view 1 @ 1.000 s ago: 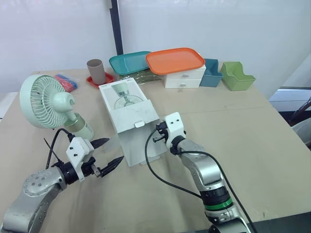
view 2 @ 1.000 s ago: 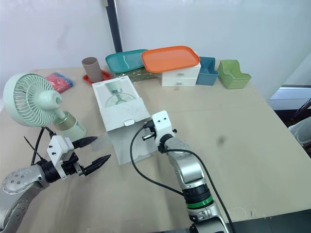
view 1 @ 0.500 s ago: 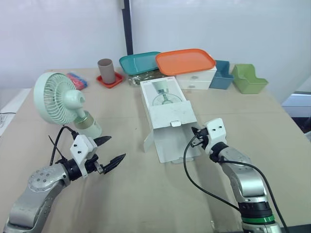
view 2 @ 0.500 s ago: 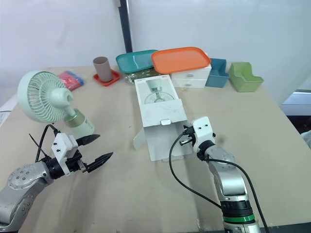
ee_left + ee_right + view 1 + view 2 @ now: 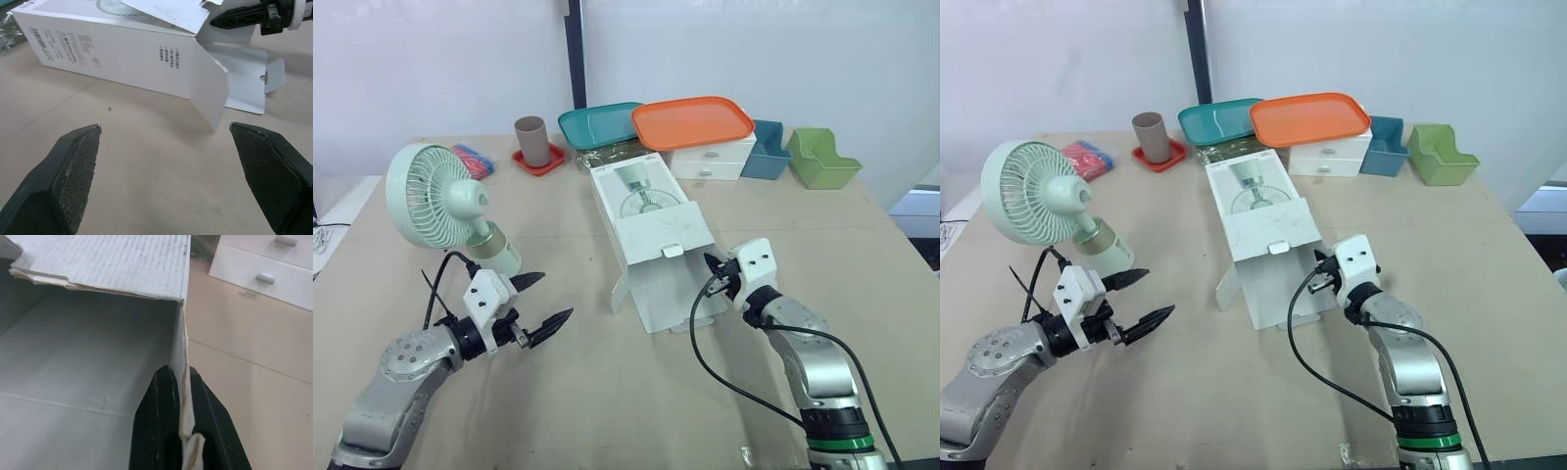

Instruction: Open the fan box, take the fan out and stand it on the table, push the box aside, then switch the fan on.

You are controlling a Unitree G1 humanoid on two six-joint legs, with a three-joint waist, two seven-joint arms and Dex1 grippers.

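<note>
Right tool (image 5: 714, 270) clamped on the fan box (image 5: 651, 230) edge; left tool (image 5: 554, 297) agape, empty (fan (image 5: 440, 201) upright nearby)

Red-blue item (image 5: 476, 162) partly behind fan (image 5: 431, 196)

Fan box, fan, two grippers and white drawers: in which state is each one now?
Fan box: lying flat, near end open, empty inside.
Fan: out of the box, standing on the table.
Left gripper: open, holding nothing.
Right gripper: shut on the fan box's side wall.
White drawers: both closed.
</note>
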